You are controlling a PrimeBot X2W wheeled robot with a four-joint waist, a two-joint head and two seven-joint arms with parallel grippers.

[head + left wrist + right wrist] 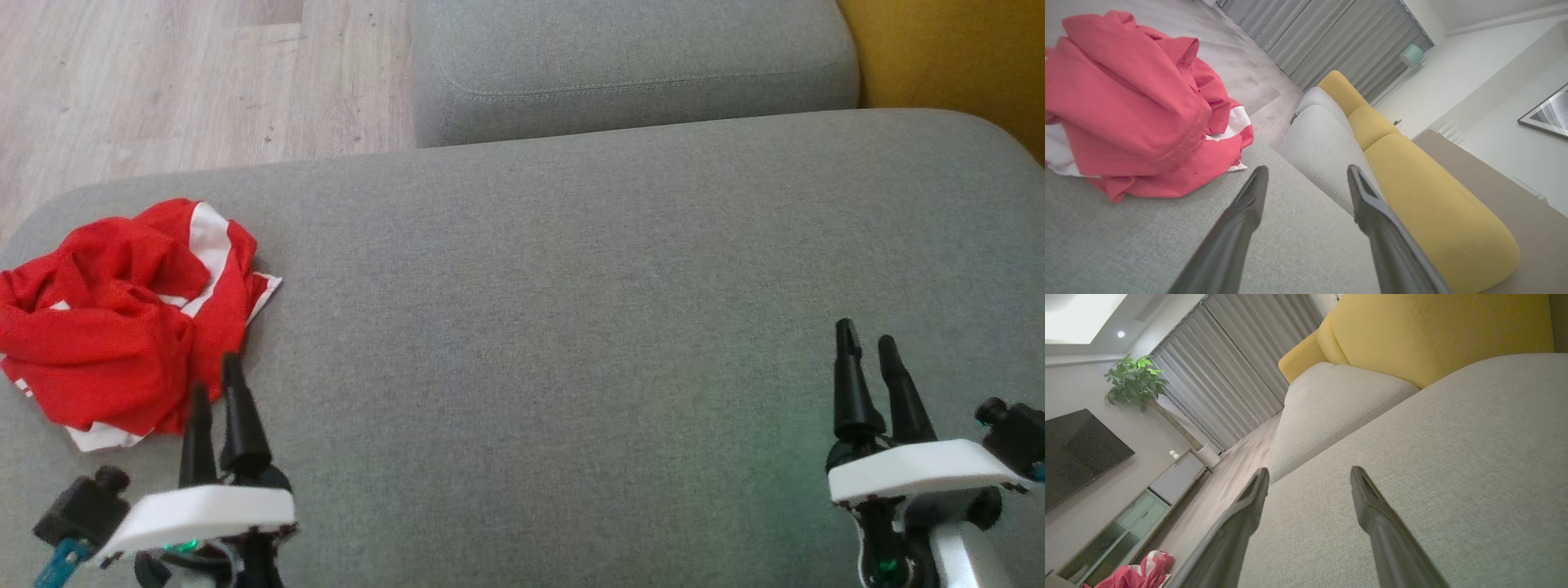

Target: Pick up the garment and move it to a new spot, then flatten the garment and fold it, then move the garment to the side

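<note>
Sofa cushion in grey weave spreads across most of the head view, from the left edge to the right. Beyond it, at top centre, we see a second grey cushion. Pale wooden floor fills the upper left corner and a yellow backrest the upper right.

The garment, red with white bands, lies crumpled in a heap at the left edge of the frame, on the big cushion's left end.

At the lower left we find the left gripper, its tips just beside the heap's lower right edge. In the left wrist view its two dark fingers stand spread, with grey weave between them and the red cloth up and to the left, near but not pinched.

At the lower right the right gripper hovers over bare cushion, well apart from the garment. Its wrist view shows the jaws spread wide too, and the red heap sits small in that frame's lower left corner.
</note>
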